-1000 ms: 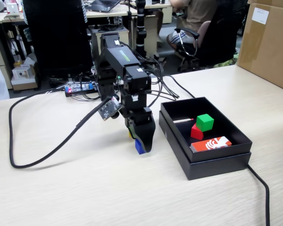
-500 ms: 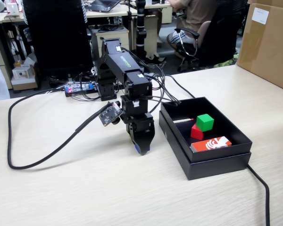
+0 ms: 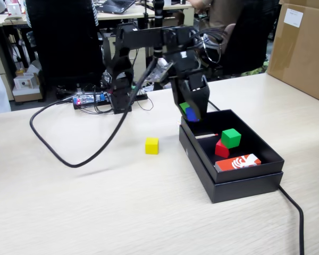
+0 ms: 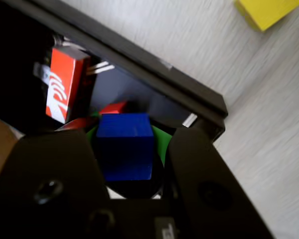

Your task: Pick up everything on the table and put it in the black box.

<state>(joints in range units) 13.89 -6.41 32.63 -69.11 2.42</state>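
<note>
Blue block (image 4: 125, 146) sits clamped between the jaws of the gripper (image 4: 134, 149) as it hangs over the far left corner of the black box (image 3: 239, 188) in the fixed view. Inside the box lie a green cube (image 3: 231, 137), a red block (image 3: 221, 149) and an orange-red packet (image 3: 238, 162). Left of the box, a yellow cube (image 3: 151, 145) rests on the wooden table (image 3: 95, 207).

An office: desks (image 3: 122, 13), black chairs (image 3: 61, 37), a laptop (image 3: 115, 5), cardboard box (image 3: 303, 48) behind.
</note>
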